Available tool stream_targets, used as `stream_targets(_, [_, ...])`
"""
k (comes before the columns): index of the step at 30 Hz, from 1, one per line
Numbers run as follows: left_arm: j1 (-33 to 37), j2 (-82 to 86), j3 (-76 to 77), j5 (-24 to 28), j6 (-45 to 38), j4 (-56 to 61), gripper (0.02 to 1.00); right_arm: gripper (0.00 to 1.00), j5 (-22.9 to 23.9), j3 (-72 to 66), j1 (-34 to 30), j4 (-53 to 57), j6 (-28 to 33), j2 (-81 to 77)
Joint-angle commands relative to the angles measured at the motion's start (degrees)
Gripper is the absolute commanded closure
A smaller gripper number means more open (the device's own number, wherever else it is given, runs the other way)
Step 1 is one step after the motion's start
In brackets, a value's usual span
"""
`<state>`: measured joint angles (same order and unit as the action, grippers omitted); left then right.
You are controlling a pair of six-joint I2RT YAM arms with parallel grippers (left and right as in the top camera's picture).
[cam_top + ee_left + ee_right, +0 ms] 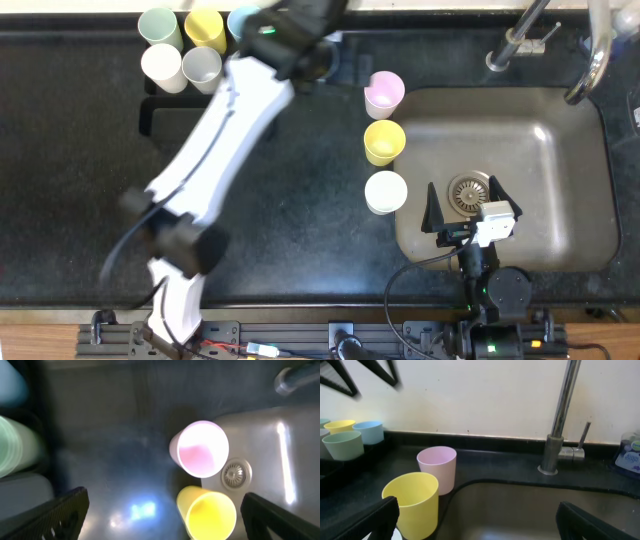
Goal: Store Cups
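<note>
- The left tool (pixel 316 54) hangs above the dark surface (pixel 300 220) at the back, near the pink cup (pixel 384 92). Its fingers (pixel 60 515) are spread wide apart and hold nothing.
- The right tool (pixel 463 196) sits over the sink (pixel 560 150), close to the drain (pixel 468 192). Its fingers (pixel 600 520) are also wide apart and empty.
- The pink cup, a yellow cup (pixel 384 142) and a white cup (pixel 385 191) stand upright in a row on the surface along the sink's left rim.
- The rack (pixel 147 100) in the far left corner holds a green cup (pixel 160 25), a blue cup (pixel 243 20) and other upright cups.
- The faucet (pixel 520 40) rises behind the sink.
</note>
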<state>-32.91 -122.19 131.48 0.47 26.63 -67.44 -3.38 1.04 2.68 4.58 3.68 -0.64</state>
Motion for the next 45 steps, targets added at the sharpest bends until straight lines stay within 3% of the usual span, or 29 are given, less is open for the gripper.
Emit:
stream_targets(1, [-1.7,-14.5,19.4,-0.3,7.0,-8.0,0.018,0.003,0.5,-0.8,0.3,-0.3,0.2,0.4])
stream_targets(16, [-1.8,-24.5,24.2,0.7,11.1,-9.8,0.023,0.005,0.5,-0.8,0.3,-0.3,0.2,0.4])
stream_targets(22, [-2.3,-27.1,24.2,1.8,11.4,-9.8,0.093,0.003,0.5,-0.8,0.3,-0.3,0.2,0.4])
stream_targets(23, [-2.5,-27.3,24.2,1.8,11.4,-9.8,0.117,0.005,0.4,-0.8,0.3,-0.3,0.2,0.4])
stream_targets(25, [-2.9,-27.4,24.2,1.4,11.3,-9.8,0.257,0.005,0.4,-0.8,0.3,-0.3,0.2,0.4])
stream_targets(28, [-3.5,-27.4,24.2,0.8,11.0,-9.1,0.691,0.005,0.4,-0.8,0.3,-0.3,0.2,0.4])
stream_targets(31, [-3.6,-27.4,24.2,1.4,11.0,-8.5,0.928,0.003,0.4,-0.8,0.3,-0.3,0.2,0.4])
stream_targets(33, [-3.6,-27.4,24.2,1.4,10.1,-7.8,0.985,0.003,0.4,-0.8,0.3,-0.3,0.2,0.4])
stream_targets(37, [-3.7,-25.7,24.2,0.3,8.6,-8.1,0.985,0.003,0.4,-0.8,0.3,-0.3,0.2,0.4])
stream_targets(45, [2.1,-2.9,11.7,-11.8,6.5,-10.2,0.985,0.003,0.4,-0.8,0.3,-0.3,0.2,0.4])
